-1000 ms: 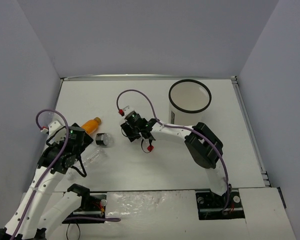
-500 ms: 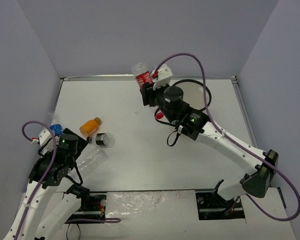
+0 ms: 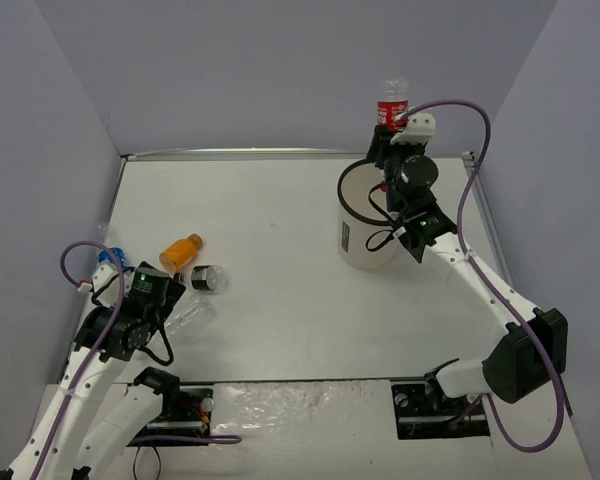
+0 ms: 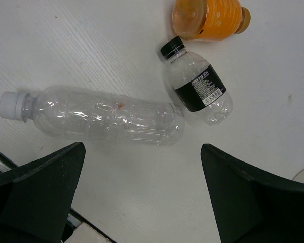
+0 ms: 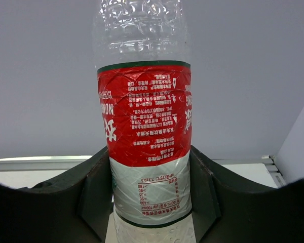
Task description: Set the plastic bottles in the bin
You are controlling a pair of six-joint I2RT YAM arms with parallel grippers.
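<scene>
— White tabletop is shown, closed in by pale grey walls. What is found nearest the arms' bases?
— The left gripper is held above the table, its jaws spread wide with nothing between them. Below it a clear plain plastic bottle with a white cap is laid on its side. Just beyond, a short clear bottle with a black cap and black label is laid. White print and a barcode are seen on it, but nothing can be read. An orange bottle with an orange cap is placed just beside it. A clear blue-labelled bottle is half hidden at the left edge.
— And farther off?
— The white cylindrical bin with a black rim is stood at the far right. Above its far rim a clear bottle with a red label is gripped upright by the right gripper, whose jaws are drawn in on the bottle's sides. White print is carried on the label, turned over and too fine to be read.
</scene>
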